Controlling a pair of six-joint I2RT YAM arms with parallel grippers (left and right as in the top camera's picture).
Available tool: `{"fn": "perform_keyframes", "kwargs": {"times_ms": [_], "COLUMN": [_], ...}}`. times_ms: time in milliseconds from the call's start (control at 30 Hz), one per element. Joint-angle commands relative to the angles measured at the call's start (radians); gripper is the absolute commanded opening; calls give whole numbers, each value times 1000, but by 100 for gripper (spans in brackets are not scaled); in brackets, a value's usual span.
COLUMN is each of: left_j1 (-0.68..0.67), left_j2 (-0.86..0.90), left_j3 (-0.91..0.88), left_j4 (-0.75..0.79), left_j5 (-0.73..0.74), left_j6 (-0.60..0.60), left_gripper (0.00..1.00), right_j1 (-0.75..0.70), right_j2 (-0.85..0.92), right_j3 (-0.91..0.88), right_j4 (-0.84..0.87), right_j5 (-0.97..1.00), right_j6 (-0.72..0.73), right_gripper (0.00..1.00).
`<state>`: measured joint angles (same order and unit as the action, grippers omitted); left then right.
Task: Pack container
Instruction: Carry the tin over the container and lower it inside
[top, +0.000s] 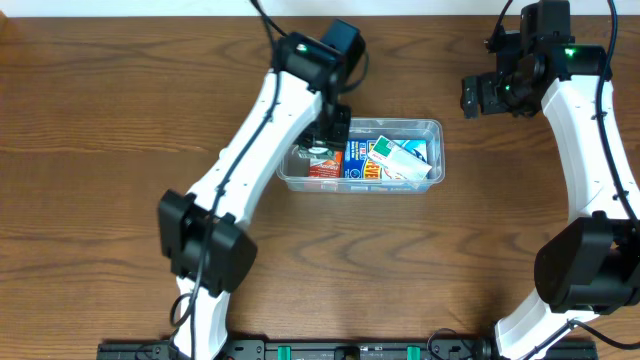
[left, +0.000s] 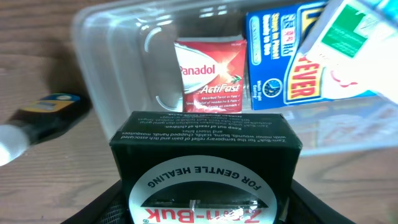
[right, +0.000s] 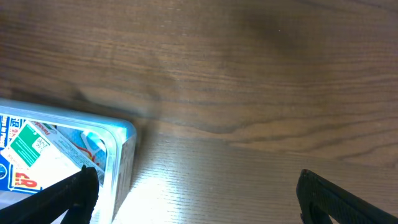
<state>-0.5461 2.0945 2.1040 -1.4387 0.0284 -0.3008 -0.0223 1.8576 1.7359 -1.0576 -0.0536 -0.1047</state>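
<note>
From above, the container (top: 400, 122) sits near the middle of the counter (top: 100, 120), a touch toward two o'clock, with small boxes (top: 385, 160) filling its three o'clock half. The left end effector (top: 325, 135) hangs over its nine o'clock end. The right end effector (top: 478, 97) is well apart, off at two o'clock.

Through the left wrist camera, that end effector looks clamped on a dark box (left: 205, 155) with a round label, held just short of the tub. Beyond it a red box (left: 208, 74) stands against the far wall, a blue box (left: 280, 62) beside it and a white and green box (left: 354, 37) tilted on top. No tub floor shows between the held box and the red one, so the room there is hard to judge. A dark tube (left: 43, 121) lies at nine o'clock, apparently outside the wall.

The right wrist camera shows its fingers spread wide, nothing between them, with one rounded tub corner at eight o'clock.

I would guess the tub is light, thin and bendy, with slick walls. The rim looks the stiffest place to hold, and the load might slide. The wood looks smooth and flat.
</note>
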Motion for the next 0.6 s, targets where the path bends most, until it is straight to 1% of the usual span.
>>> {"fn": "perform_keyframes", "kwargs": {"times_ms": [0,567], "left_j1": [-19,-26], "left_j2": [47,245], "left_j3": [-9,-11], "left_j4": [6,134], "left_j5": [-21,-21], "left_j6": [-20,-27], "left_gripper": [56,56], "right_j1": [-5,-5], "right_j2": [-5,-5], "right_j3": [2,2], "right_j4": [-2,-2], "right_j5": [1,1], "right_j6": [14,14], "right_gripper": [99,99]}}
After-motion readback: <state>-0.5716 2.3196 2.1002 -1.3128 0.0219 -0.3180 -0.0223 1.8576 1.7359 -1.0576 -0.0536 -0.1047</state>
